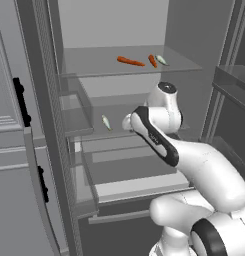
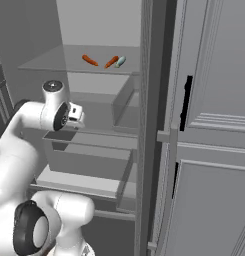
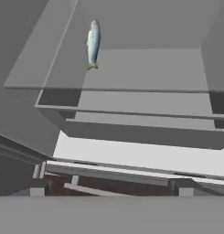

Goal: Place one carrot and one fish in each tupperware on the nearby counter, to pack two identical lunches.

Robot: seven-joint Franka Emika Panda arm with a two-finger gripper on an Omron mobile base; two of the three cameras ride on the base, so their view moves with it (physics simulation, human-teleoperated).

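fridge [image 1: 119, 30]: a tall grey open compartment with glass shelves and drawers is being faced by the arm; its door is standing swung open at the left of the left base view.
upper shelf [image 1: 94, 62]: two carrots and one fish are being carried here, all lying flat toward the right half and well above the arm's wrist.
middle shelf [image 1: 94, 127]: a second fish is being carried near its front edge, with the end effector being held just beside it to the right.
carrots: a longer one [image 1: 130, 61] and a shorter one [image 1: 152, 60] are lying near each other; they are judged stiff, light and tapered, so a pinch across the thicker half is being favoured.
upper fish [image 1: 162, 60]: it is lying just beside the shorter carrot, perhaps touching; separating them is judged awkward.
lower fish [image 3: 92, 42]: slim, pale and silvery-green, it is being seen lengthwise ahead in the hand view; it is judged light, smooth and likely slippery, so a grip across the mid-body, at the widest part, is being advised.
end effector [image 2: 77, 116]: the fingers are being held spread wide, with nothing between them.
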